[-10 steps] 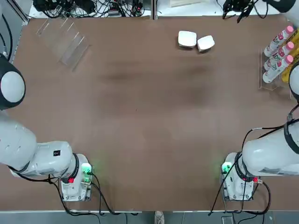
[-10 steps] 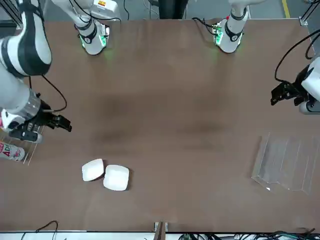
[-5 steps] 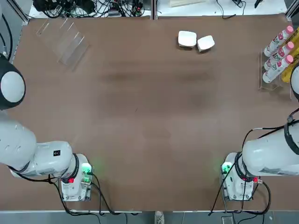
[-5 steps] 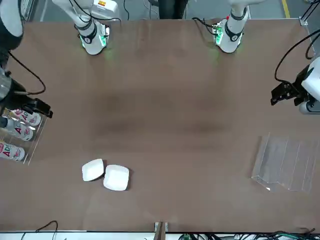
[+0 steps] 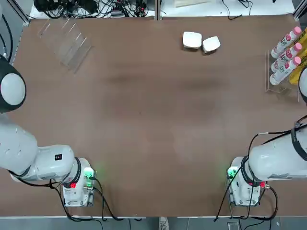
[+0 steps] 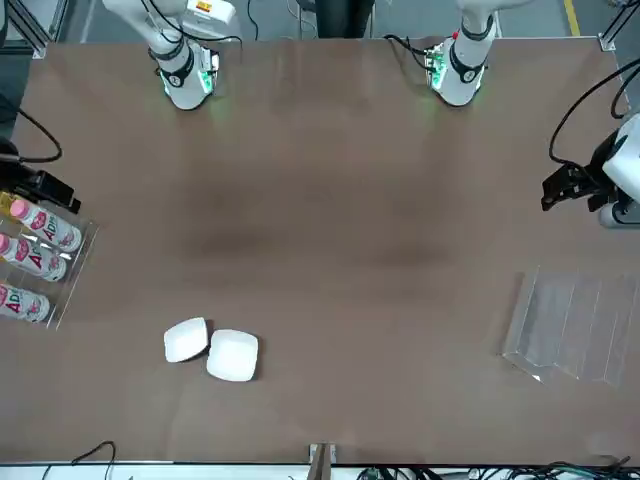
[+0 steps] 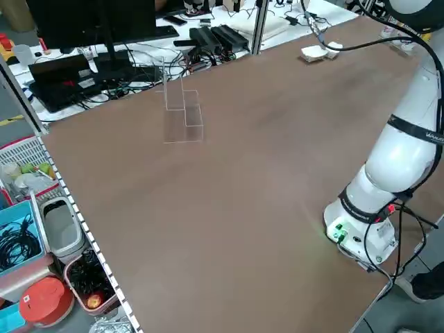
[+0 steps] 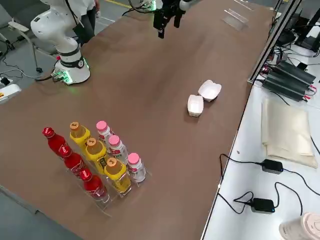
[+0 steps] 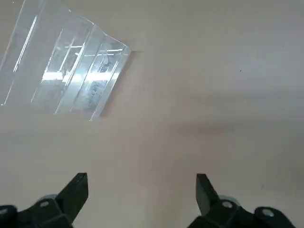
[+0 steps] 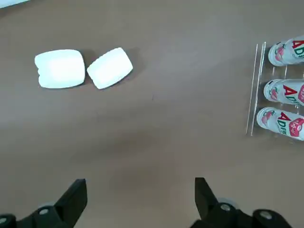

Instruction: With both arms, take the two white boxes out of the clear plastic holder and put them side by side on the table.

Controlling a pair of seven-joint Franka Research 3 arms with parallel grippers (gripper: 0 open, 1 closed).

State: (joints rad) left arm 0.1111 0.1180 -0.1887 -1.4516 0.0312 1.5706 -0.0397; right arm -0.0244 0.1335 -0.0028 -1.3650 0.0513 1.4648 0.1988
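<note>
The large flat brown-topped table (image 5: 153, 124) fills most of the view. The two big white jointed robot arms stand on their bases at its near edge, the left arm (image 5: 29, 153) at the near left and the right arm (image 5: 278, 160) at the near right.

The transparent acrylic slotted holder (image 5: 67, 40) lies at the far left corner, and nothing is inside it. At the right edge a clear rack with pink-capped white bottles (image 5: 285, 57) stands, with yellow and red bottles beside them.

The left gripper (image 9: 141, 183) hangs above the table near the holder, its two fingers spread wide and empty. The right gripper (image 10: 140, 186) hangs over the right side of the table, fingers also spread wide, holding nothing.

The two small white rounded boxes (image 5: 201, 42) lie side by side on the table at the far side, right of centre, nearly touching.
</note>
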